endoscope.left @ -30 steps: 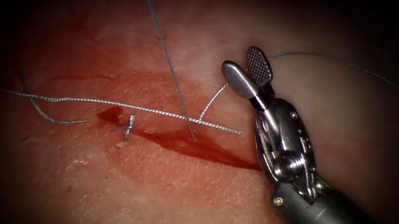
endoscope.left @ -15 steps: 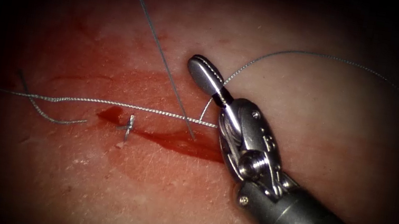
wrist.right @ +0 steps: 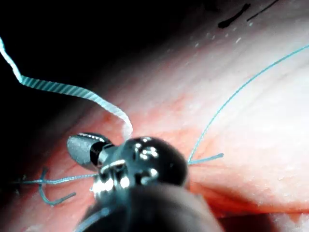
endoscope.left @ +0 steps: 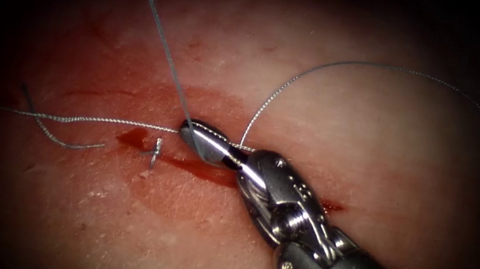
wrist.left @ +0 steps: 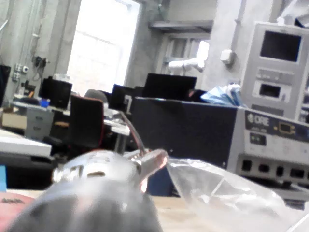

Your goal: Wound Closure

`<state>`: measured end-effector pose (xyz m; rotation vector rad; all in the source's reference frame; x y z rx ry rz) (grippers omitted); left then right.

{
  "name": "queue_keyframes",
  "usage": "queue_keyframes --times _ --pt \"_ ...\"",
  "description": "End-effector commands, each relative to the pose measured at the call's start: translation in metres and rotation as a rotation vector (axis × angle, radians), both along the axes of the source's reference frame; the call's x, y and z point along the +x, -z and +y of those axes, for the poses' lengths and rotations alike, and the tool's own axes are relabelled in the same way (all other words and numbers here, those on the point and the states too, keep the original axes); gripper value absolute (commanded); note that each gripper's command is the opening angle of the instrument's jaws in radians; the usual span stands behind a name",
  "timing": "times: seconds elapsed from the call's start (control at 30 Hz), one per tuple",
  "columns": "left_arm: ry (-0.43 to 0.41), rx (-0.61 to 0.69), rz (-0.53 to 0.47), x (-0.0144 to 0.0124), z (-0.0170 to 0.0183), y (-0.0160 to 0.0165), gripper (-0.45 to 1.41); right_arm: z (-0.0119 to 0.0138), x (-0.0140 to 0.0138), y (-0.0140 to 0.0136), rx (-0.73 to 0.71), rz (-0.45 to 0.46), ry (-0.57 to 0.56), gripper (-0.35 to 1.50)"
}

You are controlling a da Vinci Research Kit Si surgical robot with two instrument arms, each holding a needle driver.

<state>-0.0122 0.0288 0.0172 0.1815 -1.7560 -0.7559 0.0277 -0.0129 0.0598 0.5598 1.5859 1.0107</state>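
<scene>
One tool works at the wound: the right arm's tool (endoscope.left: 192, 134) enters from the near right and lies low over the tissue (endoscope.left: 332, 123), its tip at the cut (endoscope.left: 208, 171). Its fingers (endoscope.left: 206, 143) are together and rest across a horizontal strand of thread (endoscope.left: 94, 121) that runs out to the left over the tissue. Whether that strand is caught between them cannot be told. A second, taut strand (endoscope.left: 155, 18) rises from the tip of the fingers toward the far left. A third strand (endoscope.left: 392, 67) leaves the tissue just beside the fingers on their right, arcs far and sweeps away to the right.

Red fluid (endoscope.left: 137, 136) fills the cut and stains the tissue around it. One tied stitch (endoscope.left: 155, 152) sits on the cut just left of the tool, its short ends standing up. A loose cut end of thread (endoscope.left: 59, 139) lies further left, crossing under the horizontal strand.

The left arm's tool (wrist.left: 154, 159) is seen in its wrist view against the room, beside a sheet of clear plastic (wrist.left: 217, 188); what it holds cannot be made out
</scene>
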Motion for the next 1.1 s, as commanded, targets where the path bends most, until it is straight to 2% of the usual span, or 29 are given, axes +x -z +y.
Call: queue_keyframes --times 0.03,0.23,0.4,0.5,0.6,0.67,0.73,0.83,0.87,0.93,1.03,1.1 --pt "0.03 -0.018 0.038 0.0006 0.0012 0.001 -0.45 -0.0025 -0.0022 0.0019 0.101 -0.036 0.054 -0.35" --pt "0.049 -0.02 0.078 0.0016 0.0017 0.0005 -0.45 -0.0077 -0.0067 0.0021 0.232 -0.121 0.113 -0.35" --pt "0.058 -0.022 0.091 0.0015 0.0018 0.0001 -0.45 -0.0088 -0.0078 0.0021 0.295 -0.154 0.104 -0.35" --pt "0.064 -0.024 0.1 0.0015 0.0013 0.0003 -0.45 -0.006 -0.0077 0.0031 0.3 -0.123 0.004 -0.35" --pt "0.067 -0.026 0.104 0.0016 0.0009 0.0004 -0.45 -0.0018 -0.008 0.0042 0.209 -0.083 -0.055 -0.35" --pt "0.067 -0.03 0.104 0.0015 0.0005 0.0004 -0.45 0.0012 -0.008 0.0046 0.139 -0.099 -0.089 -0.35" --pt "0.069 -0.033 0.104 0.0013 0.0003 0.0003 -0.45 0.0041 -0.0069 0.0037 0.007 -0.145 -0.084 -0.35" --pt "0.063 -0.039 0.088 0.0006 0.0 0.0004 -0.45 0.0052 -0.0046 0.0012 -0.069 -0.155 -0.063 -0.35" --pt "0.063 -0.039 0.088 0.0006 0.0 0.0004 -0.45 0.0052 -0.0046 0.0012 -0.069 -0.155 -0.063 -0.35" --pt "0.059 -0.039 0.079 0.0002 -0.0002 0.0005 -0.45 0.0056 -0.0034 -0.0001 -0.093 -0.16 -0.015 -0.35" --pt "0.056 -0.04 0.068 -0.0004 -0.0004 0.0007 -0.45 0.0061 -0.0019 -0.0016 -0.114 -0.168 0.124 -0.35" --pt "0.047 -0.024 0.044 -0.0011 -0.0001 0.0008 -0.45 0.0056 -0.0004 -0.0033 -0.122 -0.168 0.291 -0.35"
